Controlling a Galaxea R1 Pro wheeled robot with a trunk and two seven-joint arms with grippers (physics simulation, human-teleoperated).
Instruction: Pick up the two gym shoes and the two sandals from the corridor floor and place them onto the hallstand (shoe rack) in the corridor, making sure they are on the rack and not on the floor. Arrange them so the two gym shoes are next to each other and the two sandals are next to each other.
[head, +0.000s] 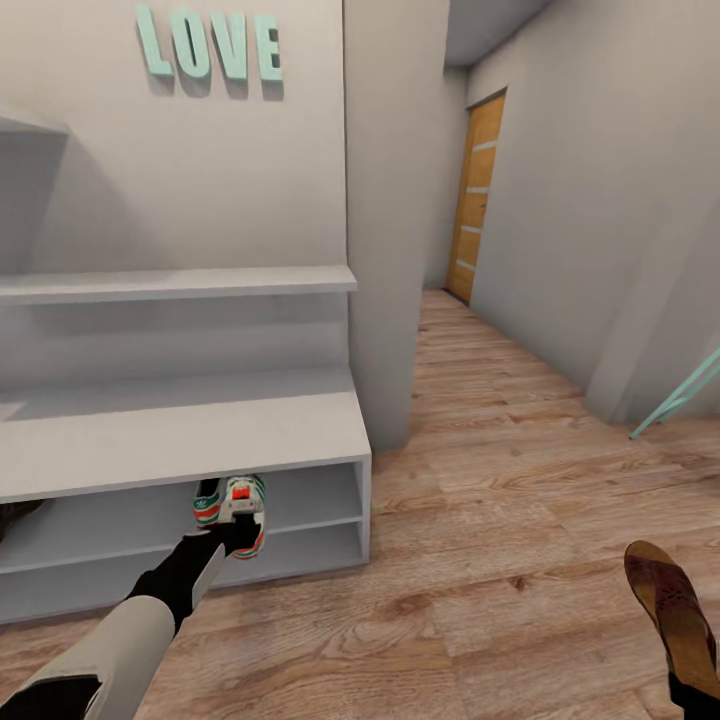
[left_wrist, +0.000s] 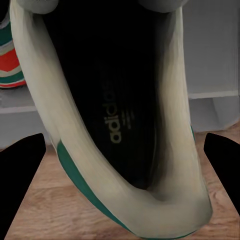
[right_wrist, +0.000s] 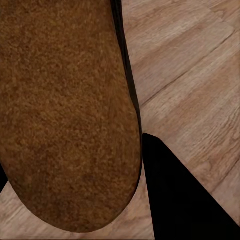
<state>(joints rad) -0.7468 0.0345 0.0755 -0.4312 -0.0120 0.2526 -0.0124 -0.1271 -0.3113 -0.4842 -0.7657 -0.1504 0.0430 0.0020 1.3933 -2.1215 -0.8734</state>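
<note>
Nearest to the robot, at the low right corner of the head view, the right claw (head: 694, 690) holds one sandal (head: 672, 607) above the corridor floor (head: 520, 560). In the right wrist view the tan insole of this sandal (right_wrist: 70, 115) lies against one dark finger (right_wrist: 185, 200), so the claw is pinching it.

A little further, the left arm reaches toward the hallstand (head: 180, 440). The left claw (head: 236, 530) grips one gym shoe (head: 240, 505) in front of the upper open shelf, just under the wide surface. In the left wrist view the shoe opening (left_wrist: 120, 110) sits between the two dark fingers (left_wrist: 20, 185). A second gym shoe (head: 207, 502) stands on the shelf, just beside the held one.

Something dark shows at the far left end of the shelf; I cannot tell what it is.

The risk, in my judgement: the held shoe is tilted and near the shelf edge. Released too early, it may fall to the floor, or it may push its neighbour.
</note>
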